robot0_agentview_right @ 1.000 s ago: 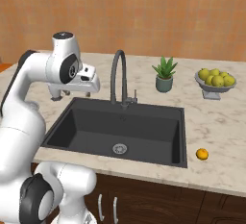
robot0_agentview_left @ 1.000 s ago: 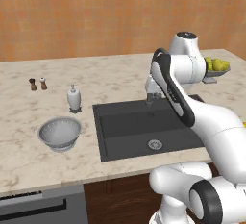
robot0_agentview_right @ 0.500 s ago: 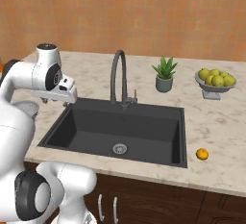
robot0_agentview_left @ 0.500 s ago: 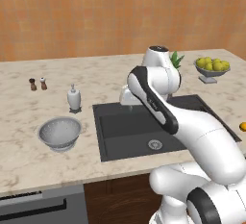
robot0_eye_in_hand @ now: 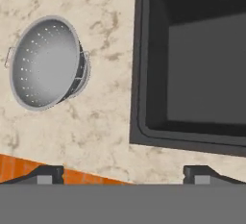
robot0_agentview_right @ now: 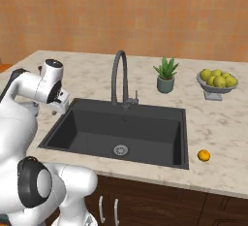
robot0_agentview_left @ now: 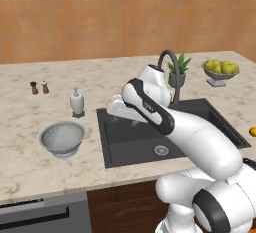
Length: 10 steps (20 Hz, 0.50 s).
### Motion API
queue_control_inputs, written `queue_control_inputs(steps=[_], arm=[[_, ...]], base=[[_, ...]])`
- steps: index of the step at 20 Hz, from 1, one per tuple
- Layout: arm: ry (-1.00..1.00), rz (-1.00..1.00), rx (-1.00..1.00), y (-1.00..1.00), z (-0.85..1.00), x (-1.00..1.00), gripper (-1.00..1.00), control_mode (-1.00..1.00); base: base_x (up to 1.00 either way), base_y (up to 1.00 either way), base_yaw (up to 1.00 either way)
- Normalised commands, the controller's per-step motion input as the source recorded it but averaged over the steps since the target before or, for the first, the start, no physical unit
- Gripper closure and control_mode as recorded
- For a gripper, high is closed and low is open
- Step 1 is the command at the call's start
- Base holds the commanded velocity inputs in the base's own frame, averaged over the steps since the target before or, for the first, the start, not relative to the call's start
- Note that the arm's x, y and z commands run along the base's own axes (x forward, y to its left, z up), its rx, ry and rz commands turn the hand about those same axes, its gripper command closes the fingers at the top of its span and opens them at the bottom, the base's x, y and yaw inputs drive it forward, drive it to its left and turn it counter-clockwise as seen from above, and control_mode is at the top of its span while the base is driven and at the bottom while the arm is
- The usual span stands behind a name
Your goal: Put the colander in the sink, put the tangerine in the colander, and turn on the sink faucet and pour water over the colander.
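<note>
Colander (robot0_agentview_left: 62, 138) and claw (robot0_agentview_left: 116, 108) sit well apart on your counter (robot0_agentview_left: 30, 172): the pierced bowl rests upright on the marble to the left of the sink (robot0_agentview_left: 150, 139), while the claw hangs above the basin's left rim. Its tips (robot0_eye_in_hand: 48, 174) stand far apart at the bottom of the hand view, open and holding nothing.

From the hand camera the colander (robot0_eye_in_hand: 45, 62) lies up and to the left of the open tips, with a strip of bare marble between it and the sink's edge (robot0_eye_in_hand: 139, 74). That is the relation your next move likely turns on: the hand must travel away from the basin, toward the bowl. Being round, the colander has no long axis; its two small wire handles, one on either side of the rim, give the only line to square the claw against.

Silver-grey metal, a thin rim and rows of small holes mark the bowl; the sink is matte dark grey, rectangular, with a round silver drain (robot0_agentview_right: 120, 149). You will find the tangerine (robot0_agentview_right: 204, 155), small and bright orange, on the counter at the sink's near right corner, and the arched dark faucet (robot0_agentview_right: 118, 77) behind the basin, untouched.
</note>
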Motion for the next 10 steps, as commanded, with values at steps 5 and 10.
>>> queue_control_inputs(steps=[5,10], arm=[[-0.05,-0.05,0.02,0.76,-0.35,0.39,-1.00,-1.00],[-0.04,-0.09,0.00,0.48,-0.41,0.43,-1.00,-1.00]], base=[[0.00,0.00,0.00],[0.00,0.00,0.00]])
